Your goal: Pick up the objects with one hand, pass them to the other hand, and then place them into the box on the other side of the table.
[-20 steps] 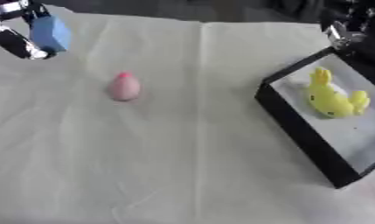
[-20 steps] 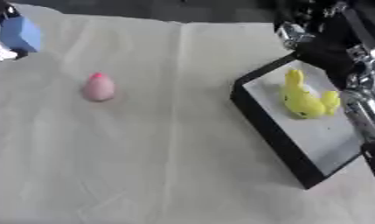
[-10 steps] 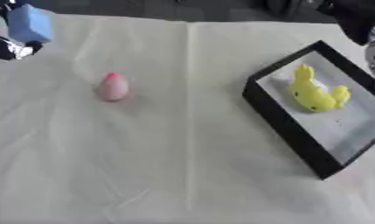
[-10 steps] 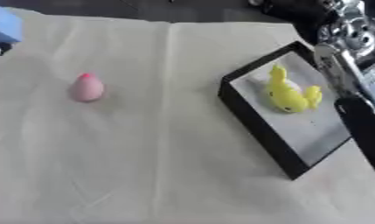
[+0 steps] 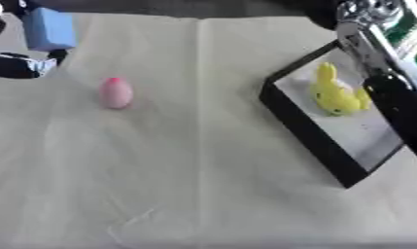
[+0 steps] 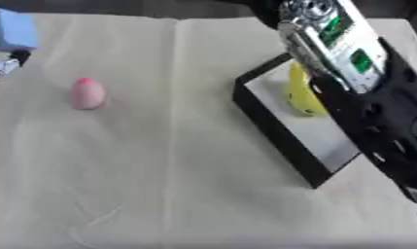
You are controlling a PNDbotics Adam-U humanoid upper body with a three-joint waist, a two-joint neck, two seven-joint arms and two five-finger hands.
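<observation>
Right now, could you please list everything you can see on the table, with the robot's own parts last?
Pink egg-shaped object: one, pink, left part of the table, lying free.
Yellow toy: one, yellow, inside the box.
Box: one, black rim with a pale floor, right side of the table.
Blue block: one, light blue, upper left corner, at the left robot hand.
Table cloth: one, cream, covering the table.
Left robot hand: one, black and silver, upper left edge, only partly visible.
Right arm: one, black and silver, over the box; its hand is partly visible.
</observation>
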